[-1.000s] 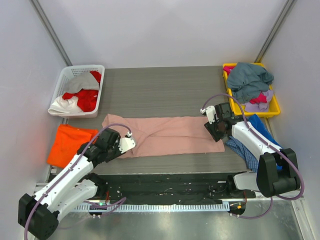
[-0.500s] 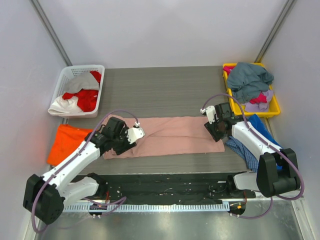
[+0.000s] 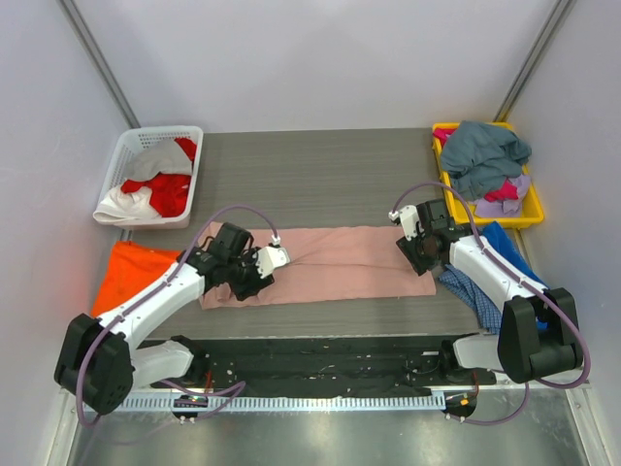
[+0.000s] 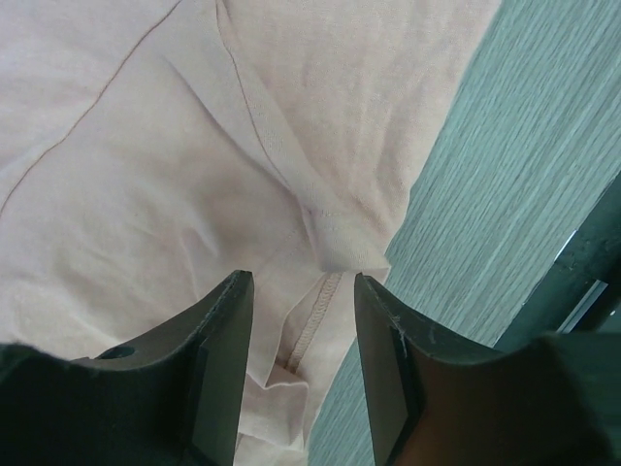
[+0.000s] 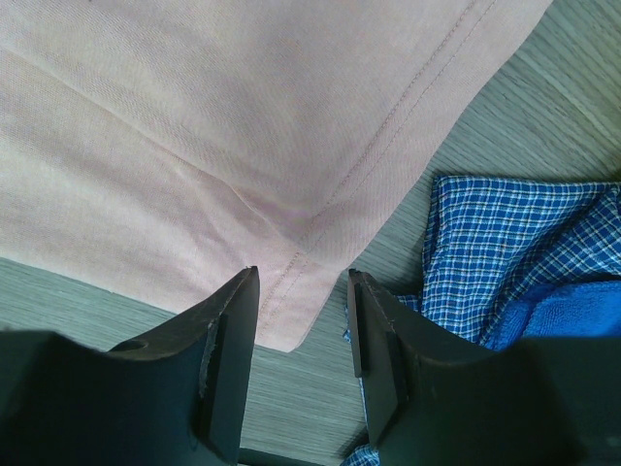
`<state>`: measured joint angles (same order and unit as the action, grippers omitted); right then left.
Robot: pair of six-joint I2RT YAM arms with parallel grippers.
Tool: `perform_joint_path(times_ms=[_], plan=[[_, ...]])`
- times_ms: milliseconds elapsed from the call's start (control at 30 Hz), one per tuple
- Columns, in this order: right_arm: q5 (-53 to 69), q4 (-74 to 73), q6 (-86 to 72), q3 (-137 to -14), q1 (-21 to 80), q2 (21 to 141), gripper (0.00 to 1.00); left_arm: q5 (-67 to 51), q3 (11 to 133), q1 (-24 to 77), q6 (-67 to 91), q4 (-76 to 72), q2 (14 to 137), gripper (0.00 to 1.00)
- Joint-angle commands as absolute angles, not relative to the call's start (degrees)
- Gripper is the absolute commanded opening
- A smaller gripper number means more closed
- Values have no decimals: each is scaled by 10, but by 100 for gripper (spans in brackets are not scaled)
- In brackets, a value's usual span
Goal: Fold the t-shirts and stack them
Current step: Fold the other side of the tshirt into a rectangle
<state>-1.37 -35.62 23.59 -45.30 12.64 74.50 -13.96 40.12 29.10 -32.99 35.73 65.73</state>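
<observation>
A dusty-pink t-shirt [image 3: 340, 262] lies folded into a long strip across the table's middle. My left gripper [image 3: 254, 275] hovers open over its left end, above a folded sleeve and hem [image 4: 320, 243]; nothing is between the jaws. My right gripper [image 3: 419, 254] hovers open over the shirt's near right corner [image 5: 291, 311], also empty. An orange t-shirt [image 3: 131, 277] lies flat at the left table edge. A blue shirt and a blue checked cloth [image 3: 490, 267] lie right of the pink shirt, also in the right wrist view [image 5: 505, 243].
A white basket [image 3: 136, 146] at the back left holds red and white shirts. A yellow bin [image 3: 529, 209] at the back right holds grey-teal, magenta and lilac clothes. Grey slatted table [image 3: 310, 175] lies behind the pink shirt. Walls stand on both sides.
My left arm has moved right and inward. The pink strip is no shorter on the left. The right arm has not moved.
</observation>
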Motion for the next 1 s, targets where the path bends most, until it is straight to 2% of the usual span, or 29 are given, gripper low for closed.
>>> perform_joint_path(times_ms=[0,133,233,567,967], plan=[[-14,-352,230,-455,129,730,49,-162,422,288,-323,325,673,49],[-17,-355,231,-455,128,728,49,-164,420,288,-324,319,685,48],[-18,-357,233,-454,128,725,49,-163,417,287,-324,309,696,41],[-20,-358,235,-454,129,724,49,-210,434,287,-317,333,715,0],[-18,-354,228,-460,129,740,48,-252,453,306,-380,417,724,1]])
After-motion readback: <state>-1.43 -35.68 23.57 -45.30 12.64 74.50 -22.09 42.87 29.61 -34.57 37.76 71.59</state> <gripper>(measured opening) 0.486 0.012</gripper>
